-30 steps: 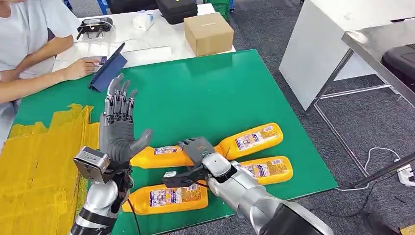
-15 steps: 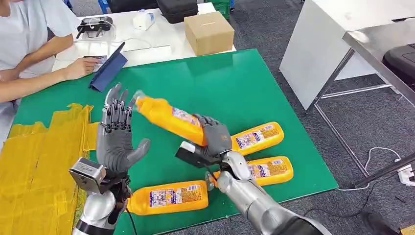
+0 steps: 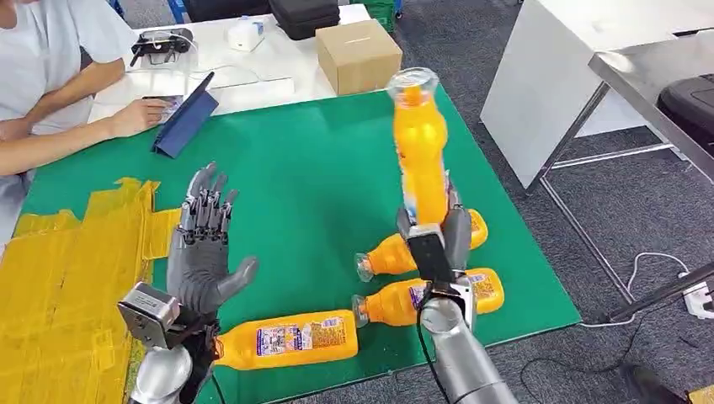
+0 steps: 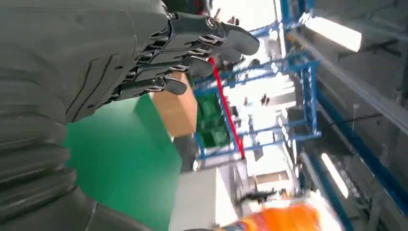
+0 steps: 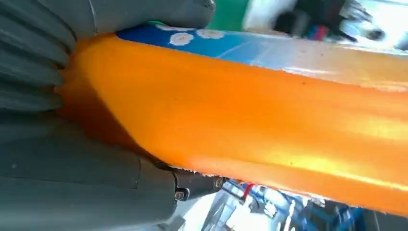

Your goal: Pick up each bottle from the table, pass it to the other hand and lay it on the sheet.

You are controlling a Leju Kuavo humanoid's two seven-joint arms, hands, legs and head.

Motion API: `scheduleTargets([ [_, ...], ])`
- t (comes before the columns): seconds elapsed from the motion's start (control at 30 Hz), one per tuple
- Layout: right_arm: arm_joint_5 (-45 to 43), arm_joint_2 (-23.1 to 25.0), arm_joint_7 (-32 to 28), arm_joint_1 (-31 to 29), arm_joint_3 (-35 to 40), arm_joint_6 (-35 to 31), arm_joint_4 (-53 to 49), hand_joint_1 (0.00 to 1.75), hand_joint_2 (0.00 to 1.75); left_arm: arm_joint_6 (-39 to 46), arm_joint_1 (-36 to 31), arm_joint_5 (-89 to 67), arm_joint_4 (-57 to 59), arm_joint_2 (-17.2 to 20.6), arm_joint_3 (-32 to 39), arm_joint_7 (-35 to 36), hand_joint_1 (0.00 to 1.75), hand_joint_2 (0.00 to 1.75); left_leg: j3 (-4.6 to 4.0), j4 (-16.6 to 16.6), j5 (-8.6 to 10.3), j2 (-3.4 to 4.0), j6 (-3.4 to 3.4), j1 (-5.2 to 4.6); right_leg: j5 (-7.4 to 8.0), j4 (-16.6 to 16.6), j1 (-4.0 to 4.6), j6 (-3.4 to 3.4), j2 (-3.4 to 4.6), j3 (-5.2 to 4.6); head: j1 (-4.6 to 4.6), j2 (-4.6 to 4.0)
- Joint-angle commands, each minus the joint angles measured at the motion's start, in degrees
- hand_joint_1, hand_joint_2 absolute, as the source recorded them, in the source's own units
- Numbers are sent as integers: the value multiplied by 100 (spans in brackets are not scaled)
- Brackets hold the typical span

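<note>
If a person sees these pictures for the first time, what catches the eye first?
An orange bottle stands upright in the air over the green table, gripped at its base by the right robot hand. The left robot hand waits open beside the yellow sheet. Three more bottles lie on the table's near side.

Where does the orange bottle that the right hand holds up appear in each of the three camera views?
Head view: the held bottle stands about upright above the right hand, right of centre.
Left wrist view: a blurred orange shape at the lower edge, probably this bottle.
Right wrist view: its orange body runs across the picture, close up.
Shared landmark: the green table cover, also in the left wrist view.
</note>
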Motion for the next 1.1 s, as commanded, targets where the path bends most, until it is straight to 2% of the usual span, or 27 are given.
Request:
scheduleTargets([
  [0.03, -758, -531, -563, 937, 745, 1397, -2206, 175, 175, -1081, -1216, 458, 1079, 328, -891, 656, 0, 175, 8, 10, -5, -83, -11, 14, -21, 7, 6, -16, -33, 28, 2, 0],
  [0.13, -769, -466, -564, 852, 865, 1478, -1965, 175, 175, -1554, -1393, 1050, 1246, 389, -892, 876, 0, 175, 10, 6, -11, -53, -10, 13, -11, 0, 5, -14, -3, 30, -2, 0],
  [0.2, -771, -450, -562, 818, 879, 1478, -1895, 175, 175, -1571, -1409, 1073, 1274, 405, -879, 873, 0, 175, 8, 2, -7, -33, -10, 10, -6, 0, 3, -14, 0, 22, 2, 0],
  [0.3, -778, -480, -553, 776, 1011, 1640, -1770, 175, 175, -1788, -1501, 1274, 1358, 465, -950, 956, 0, 175, 16, 2, -9, -42, -14, 14, -10, -1, 6, -19, 2, 30, 0, 0],
  [0.47, -668, -442, -529, 720, 1311, 1684, -1448, 175, 175, -1819, -1578, 1265, 1391, 432, -1046, 945, 0, 175, 5, -3, -3, -20, -9, 7, -1, -4, 3, -9, 3, 16, 2, 0],
  [0.57, -648, -462, -465, 661, 1337, 1677, -1354, 175, 175, -1778, -1503, 1135, 1260, 466, -1125, 870, 0, 175, 22, 0, -13, -24, -12, 13, -8, -4, 5, -15, 17, 33, 0, 0],
  [0.8, -710, -457, -254, 576, 1358, 1869, -1052, 175, 175, -1595, -1373, 935, 1030, 488, -1129, 743, 0, 175, 3, -2, -4, -12, -8, 8, 1, -5, 4, -9, 11, 15, 0, 0],
  [0.87, -710, -457, -254, 576, 1358, 1869, -1052, 175, 175, -1595, -1373, 935, 1030, 488, -1129, 743, 0, 175, 27, 5, -18, -28, -15, 18, -12, -1, 8, -20, 27, 40, 2, 0],
  [0.93, -736, -424, -102, 500, 1389, 2059, -821, 175, 175, -1474, -1297, 785, 932, 466, -1113, 679, 0, 175, 5, -3, -4, -25, -8, 7, -1, -5, 2, -10, 8, 17, 0, 0],
  [1.07, -684, -333, 2, 347, 1497, 2186, -365, 175, 175, -1447, -1243, 702, 846, 460, -1169, 658, 0, 175, 29, 1, -19, -21, -14, 17, -9, -5, 7, -18, 36, 40, 0, 0],
  [1.1, -643, -319, 35, 304, 1559, 2208, -258, 175, 175, -1445, -1246, 692, 847, 449, -1176, 656, 0, 175, 16, -1, -11, -22, -11, 13, -4, -6, 6, -14, 21, 28, 2, 0],
])
